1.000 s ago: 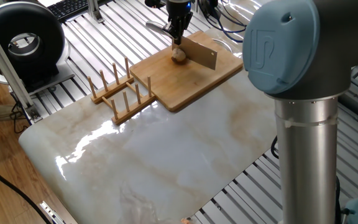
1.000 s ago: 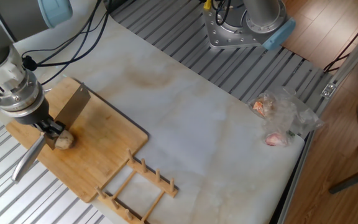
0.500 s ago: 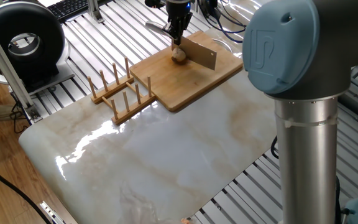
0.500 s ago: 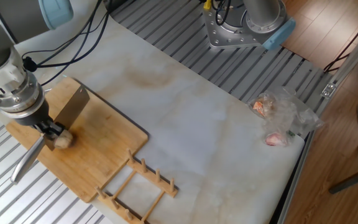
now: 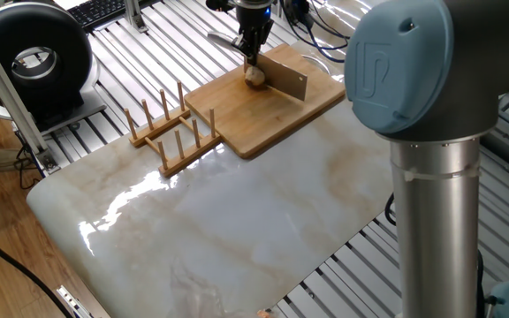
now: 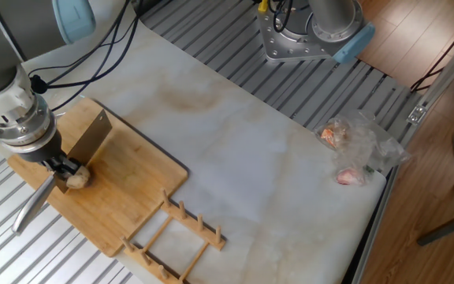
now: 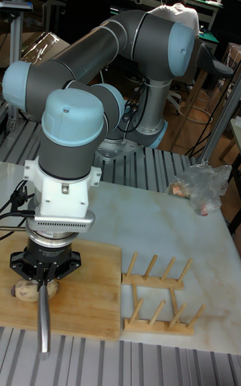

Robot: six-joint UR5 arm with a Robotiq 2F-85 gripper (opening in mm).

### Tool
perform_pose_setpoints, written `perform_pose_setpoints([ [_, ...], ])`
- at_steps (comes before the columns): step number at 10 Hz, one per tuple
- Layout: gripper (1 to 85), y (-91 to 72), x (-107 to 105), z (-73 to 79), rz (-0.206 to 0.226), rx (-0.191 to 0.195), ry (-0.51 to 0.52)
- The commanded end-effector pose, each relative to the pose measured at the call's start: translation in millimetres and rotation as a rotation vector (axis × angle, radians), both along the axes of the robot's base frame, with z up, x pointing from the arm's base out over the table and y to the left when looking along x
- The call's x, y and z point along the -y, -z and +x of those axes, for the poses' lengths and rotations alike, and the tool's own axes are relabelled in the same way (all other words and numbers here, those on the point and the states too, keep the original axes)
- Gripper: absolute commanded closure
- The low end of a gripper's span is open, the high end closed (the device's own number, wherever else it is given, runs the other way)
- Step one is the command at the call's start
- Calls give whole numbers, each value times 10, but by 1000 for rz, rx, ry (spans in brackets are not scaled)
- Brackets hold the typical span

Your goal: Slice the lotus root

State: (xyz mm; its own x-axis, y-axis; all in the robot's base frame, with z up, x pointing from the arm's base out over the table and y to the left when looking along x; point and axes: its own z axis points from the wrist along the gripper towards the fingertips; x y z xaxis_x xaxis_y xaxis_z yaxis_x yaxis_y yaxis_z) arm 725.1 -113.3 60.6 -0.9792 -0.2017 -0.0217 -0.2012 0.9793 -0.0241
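The lotus root point(image 5: 254, 77) point(image 6: 77, 179) point(image 7: 25, 289) is a small tan chunk lying on the bamboo board point(image 5: 272, 113) point(image 6: 128, 197) point(image 7: 87, 292). My gripper point(image 5: 253, 55) point(image 6: 58, 164) point(image 7: 45, 277) hangs right over it, shut on a cleaver. The cleaver's broad grey blade point(image 5: 286, 77) point(image 6: 90, 139) stands on edge across the root, and its metal handle point(image 5: 223, 39) point(image 6: 31, 207) point(image 7: 43, 319) sticks out past the board. Where blade and root meet is in view just below the fingers.
A wooden peg rack point(image 5: 171, 132) point(image 6: 178, 237) point(image 7: 161, 292) stands next to the board on the marble slab. A plastic bag with food point(image 6: 355, 148) point(image 7: 198, 186) lies at the slab's far corner. A black round device point(image 5: 34, 55) and a keyboard point(image 5: 104, 11) sit beyond the slab.
The gripper, the cleaver and the lotus root have shifted a few pixels along the board; nothing else has moved.
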Motion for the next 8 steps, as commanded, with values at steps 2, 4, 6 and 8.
perform_pose_setpoints([
  [2, 843, -43, -47, 1, 15, -2, 2],
  [4, 843, -81, -50, -11, 20, -10, 1],
  [6, 843, 61, -27, 33, 20, 6, -1],
  [8, 843, 76, -31, 43, 18, 7, -4],
])
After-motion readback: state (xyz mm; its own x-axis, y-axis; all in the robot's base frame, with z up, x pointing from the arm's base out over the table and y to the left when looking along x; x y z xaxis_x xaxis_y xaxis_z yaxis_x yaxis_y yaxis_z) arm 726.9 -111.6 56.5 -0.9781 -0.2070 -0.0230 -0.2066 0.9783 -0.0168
